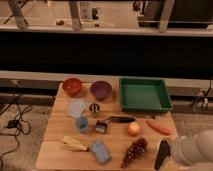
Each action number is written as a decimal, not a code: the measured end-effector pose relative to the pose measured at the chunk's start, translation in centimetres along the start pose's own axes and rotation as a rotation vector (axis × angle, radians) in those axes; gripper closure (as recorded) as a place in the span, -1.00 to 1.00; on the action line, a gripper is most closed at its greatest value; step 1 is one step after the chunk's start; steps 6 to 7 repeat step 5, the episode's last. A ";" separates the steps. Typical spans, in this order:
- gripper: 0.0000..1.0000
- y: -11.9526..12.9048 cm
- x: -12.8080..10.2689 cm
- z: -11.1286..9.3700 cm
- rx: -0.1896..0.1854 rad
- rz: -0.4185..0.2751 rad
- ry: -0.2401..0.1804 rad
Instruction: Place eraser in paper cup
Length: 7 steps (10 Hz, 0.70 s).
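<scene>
**Eraser not loose on table; gripper at near right corner, cup close beside it**

Eraser: no slim black bar lies free on the table (54, 131). The only candidate is the dark slim shape at the arm's end, and I cannot separate it from the gripper itself.

Gripper (162, 154): at the table's near right corner, just right of the grapes (134, 151). It is shut; whether it is pinching the eraser, I cannot tell.

Paper cup (76, 107): pale, at the near right, just beside the gripper. Mostly hidden by the arm.

Doing the step well (judgement):
- Travel only a short way, since the cup stands just beside the gripper.
- Pick the pale wide cup, not the blue or metal one on the left.
- Bring the bar end-down over the rim's middle and release low; a light cup tips if the rim is struck.

Count:
- cups: three (paper, metal, blue)
- bowls: two, red (72, 86) and purple (101, 90)
- green tray (144, 94): one
- carrot (159, 127): one
- apple, grape bunch, black-handled tool: one each
- blue block (100, 151): one
- yellowish item (74, 145): one, kind unclear
</scene>
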<state>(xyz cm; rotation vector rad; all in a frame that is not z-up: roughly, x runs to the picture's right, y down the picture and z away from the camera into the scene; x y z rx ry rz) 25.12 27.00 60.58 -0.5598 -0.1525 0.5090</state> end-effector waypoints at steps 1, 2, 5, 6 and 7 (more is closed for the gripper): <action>1.00 -0.8 -0.9 0.3 0.004 -0.008 -0.004; 1.00 -1.2 -1.4 0.3 0.008 -0.011 -0.006; 1.00 -3.0 -2.4 0.3 0.024 -0.005 -0.012; 1.00 -3.0 -2.4 0.3 0.024 -0.005 -0.012; 1.00 -3.0 -2.4 0.3 0.024 -0.005 -0.012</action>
